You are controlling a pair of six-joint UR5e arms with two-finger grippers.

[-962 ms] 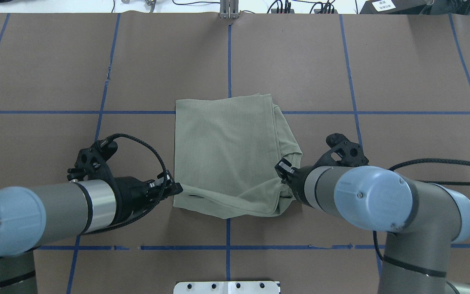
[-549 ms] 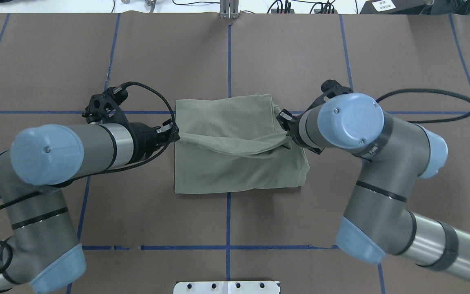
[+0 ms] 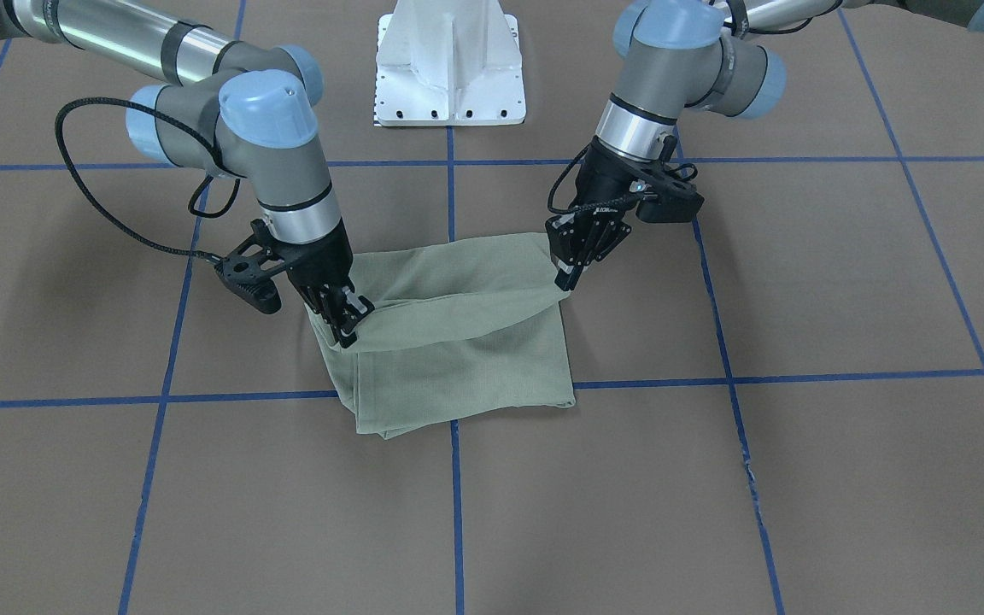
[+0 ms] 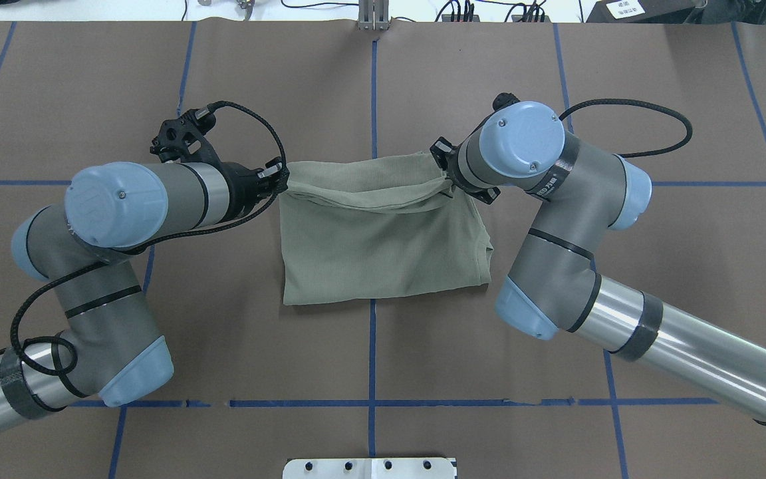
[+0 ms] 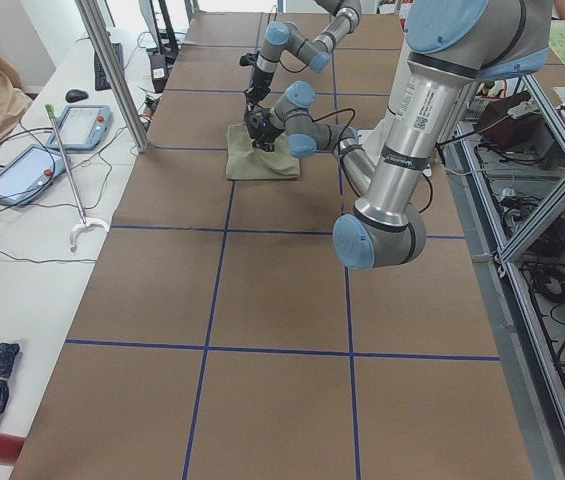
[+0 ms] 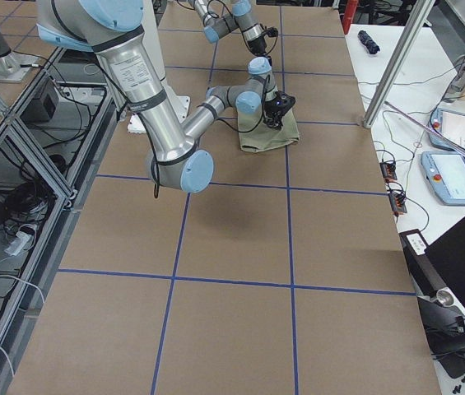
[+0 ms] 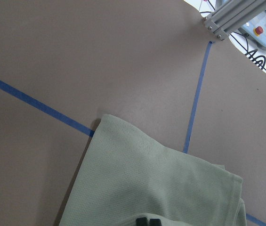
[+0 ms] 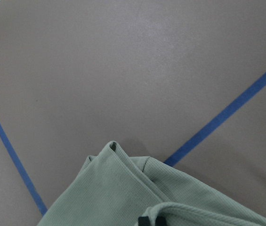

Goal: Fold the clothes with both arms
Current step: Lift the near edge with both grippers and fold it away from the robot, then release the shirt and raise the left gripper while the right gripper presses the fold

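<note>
the left arm (image 4: 183, 193) and the right arm (image 4: 589, 179) are round tubes, matt grey at the joints and polished silver along the forearms, ringed with dark bands. light-blue caps (image 4: 521, 138) close the joint ends, each with one small screw. a black braided cable (image 4: 622, 101) loops off each wrist. small white lettering marks the right arm. the left gripper (image 3: 567, 278) and the right gripper (image 3: 346, 334) are black with thin fingers. the base (image 3: 451, 68) is white metal with dark bolt holes.

Sage knit shirt (image 7: 142, 188) folded on brown table (image 7: 100, 56), far corner over blue tape line (image 7: 29, 96). L gripper (image 7: 148, 221) tips at btm edge, pinched together on fabric. Alu post (image 7: 229, 19) top rt.
</note>
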